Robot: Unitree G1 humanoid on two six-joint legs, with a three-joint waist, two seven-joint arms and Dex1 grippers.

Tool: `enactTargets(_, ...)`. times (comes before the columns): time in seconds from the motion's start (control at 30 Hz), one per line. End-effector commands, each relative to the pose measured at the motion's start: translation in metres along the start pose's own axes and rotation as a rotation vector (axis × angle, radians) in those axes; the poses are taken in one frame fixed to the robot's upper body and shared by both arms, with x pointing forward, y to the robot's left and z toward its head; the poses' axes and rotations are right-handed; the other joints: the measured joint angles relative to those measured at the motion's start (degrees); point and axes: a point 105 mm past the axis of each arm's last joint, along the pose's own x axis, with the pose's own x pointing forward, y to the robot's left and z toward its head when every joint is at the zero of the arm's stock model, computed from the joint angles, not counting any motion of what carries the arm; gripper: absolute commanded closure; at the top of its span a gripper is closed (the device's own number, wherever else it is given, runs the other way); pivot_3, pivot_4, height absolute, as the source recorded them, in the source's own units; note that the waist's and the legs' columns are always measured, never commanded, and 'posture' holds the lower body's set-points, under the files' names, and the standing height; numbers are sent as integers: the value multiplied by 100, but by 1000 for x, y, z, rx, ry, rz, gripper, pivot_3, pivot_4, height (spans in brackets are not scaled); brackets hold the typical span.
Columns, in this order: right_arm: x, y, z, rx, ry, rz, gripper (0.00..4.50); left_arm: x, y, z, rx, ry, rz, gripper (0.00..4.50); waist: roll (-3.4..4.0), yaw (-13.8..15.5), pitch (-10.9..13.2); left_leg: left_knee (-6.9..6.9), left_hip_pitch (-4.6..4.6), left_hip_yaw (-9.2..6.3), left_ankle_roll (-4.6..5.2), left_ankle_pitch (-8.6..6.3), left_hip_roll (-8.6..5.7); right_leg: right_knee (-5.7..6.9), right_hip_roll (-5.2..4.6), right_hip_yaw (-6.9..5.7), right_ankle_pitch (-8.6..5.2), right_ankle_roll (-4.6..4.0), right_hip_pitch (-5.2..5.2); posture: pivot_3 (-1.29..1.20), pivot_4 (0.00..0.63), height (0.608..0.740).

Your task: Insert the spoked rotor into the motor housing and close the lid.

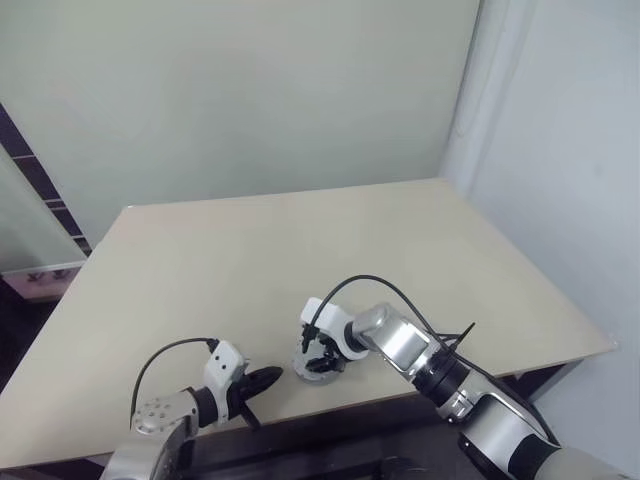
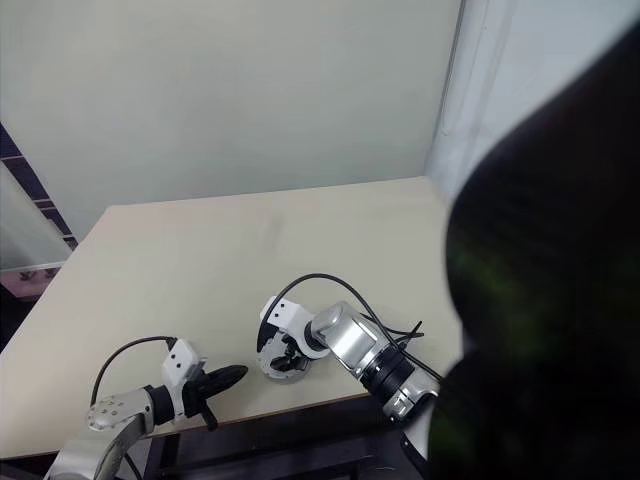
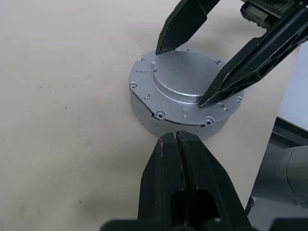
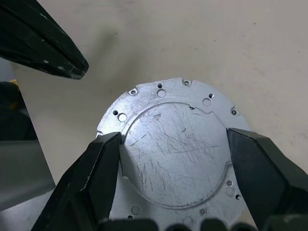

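Table: pale beige tabletop (image 1: 300,260) across the middle of the head views, its near edge along the bottom.
Motor housing: a round silver metal case (image 3: 185,91) standing on the table near that edge, low and just right of centre in the left eye view (image 1: 318,366).
Lid: a scratched silvery disc (image 4: 175,161) sitting flat on top of the housing, with small holes around the flange outside it.
Right gripper (image 4: 175,159): fingers (image 4: 98,163) spread wide, one at each side of the raised lid; whether they touch it I cannot tell.
Left gripper (image 3: 175,139): fingers pressed together, pinching nothing, tip just beside the housing's side wall; it sits in the lower left of the left eye view (image 1: 262,378).
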Motion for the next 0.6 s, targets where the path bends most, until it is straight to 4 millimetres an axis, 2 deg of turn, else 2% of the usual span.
enactTargets(0.03,5,-4,-28,57,109,-27,1240,0,3,9,41,-19,-3,4500,0,-1,0,0,0,0,0,0,1,0,0,-1,0,0,0,0,0,740)
enactTargets(0.23,0,-9,-21,83,80,-45,1240,-1,2,8,40,-17,-6,4500,1,2,1,-2,0,-5,0,0,2,0,0,-5,0,0,-1,0,0,740)
enactTargets(0.6,3,-9,-30,52,126,-63,1240,1,2,8,40,-19,-10,4500,1,1,1,-3,-1,-6,-1,0,2,-1,-1,-7,-1,0,-3,0,0,740)
